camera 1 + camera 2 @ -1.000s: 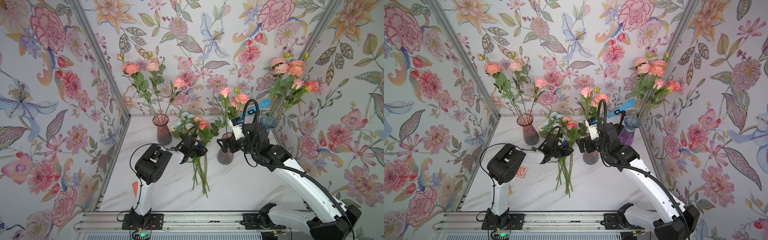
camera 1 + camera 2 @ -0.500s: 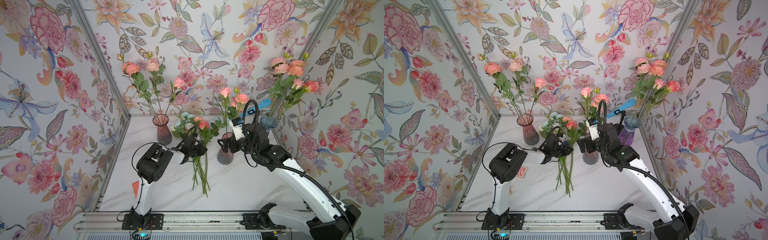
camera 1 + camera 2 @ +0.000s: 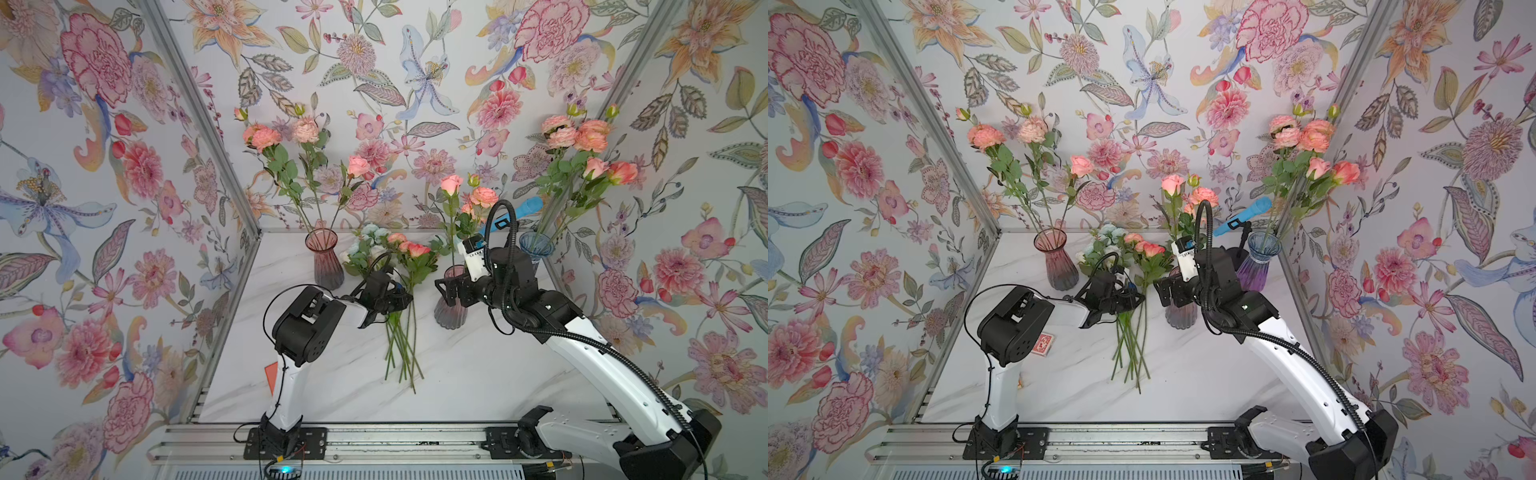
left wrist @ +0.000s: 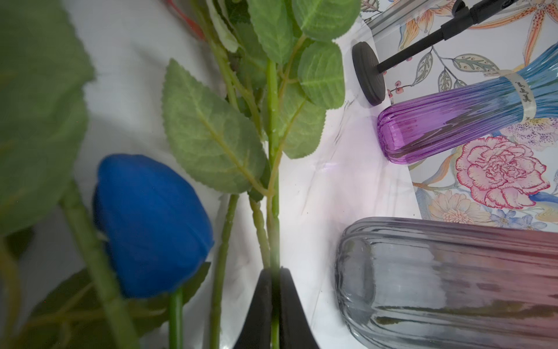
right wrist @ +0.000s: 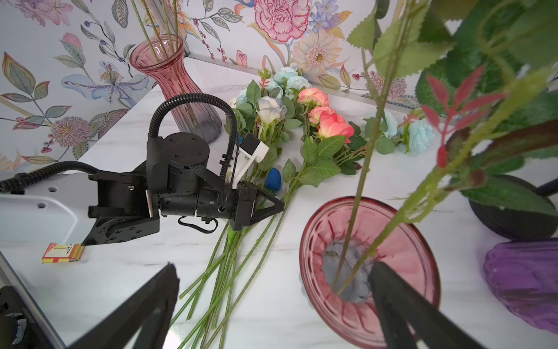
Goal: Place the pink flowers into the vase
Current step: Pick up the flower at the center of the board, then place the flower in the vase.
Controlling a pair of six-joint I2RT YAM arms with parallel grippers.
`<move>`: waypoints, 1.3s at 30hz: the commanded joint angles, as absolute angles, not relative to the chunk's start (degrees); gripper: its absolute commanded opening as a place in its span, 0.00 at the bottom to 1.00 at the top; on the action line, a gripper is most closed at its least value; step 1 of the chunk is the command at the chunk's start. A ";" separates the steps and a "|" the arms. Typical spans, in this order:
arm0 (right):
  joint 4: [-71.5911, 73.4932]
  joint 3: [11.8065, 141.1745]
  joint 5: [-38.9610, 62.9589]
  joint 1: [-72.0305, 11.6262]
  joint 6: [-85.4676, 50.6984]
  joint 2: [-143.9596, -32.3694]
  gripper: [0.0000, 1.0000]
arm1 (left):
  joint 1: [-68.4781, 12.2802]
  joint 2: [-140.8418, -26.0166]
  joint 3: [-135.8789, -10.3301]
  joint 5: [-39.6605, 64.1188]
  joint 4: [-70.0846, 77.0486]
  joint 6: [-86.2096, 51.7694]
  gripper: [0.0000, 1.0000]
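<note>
Pink artificial roses [image 3: 409, 249] on long green stems: one stem pinched between clenched left fingers [image 4: 259, 305], bunch lying on white marbled worktop [image 3: 478, 365]; right fingers [image 5: 145, 305] spread wide, by mouth of pink ribbed glass vase [image 5: 416, 238].

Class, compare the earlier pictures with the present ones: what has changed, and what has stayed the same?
The left gripper closed on a green stem in the loose bunch on the table. The right gripper stayed open over the middle vase; a pink rose head in the bunch shifted a little to the right.
</note>
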State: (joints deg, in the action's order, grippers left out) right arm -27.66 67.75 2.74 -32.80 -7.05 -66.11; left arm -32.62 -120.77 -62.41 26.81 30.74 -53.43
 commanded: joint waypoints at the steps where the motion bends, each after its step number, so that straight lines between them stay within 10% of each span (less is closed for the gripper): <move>1: -26.72 67.43 2.89 -32.61 -6.59 -65.76 0.99 | -31.15 -120.78 -61.74 26.45 30.52 -52.50 0.00; 39: -24.96 70.05 6.53 -41.27 -7.41 -67.47 1.00 | -27.28 -94.81 -50.99 27.96 47.55 -44.20 0.00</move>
State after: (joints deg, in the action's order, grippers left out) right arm -27.14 68.18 7.05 -40.66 -6.90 -66.81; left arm -27.86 -97.78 -52.88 28.12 41.34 -45.80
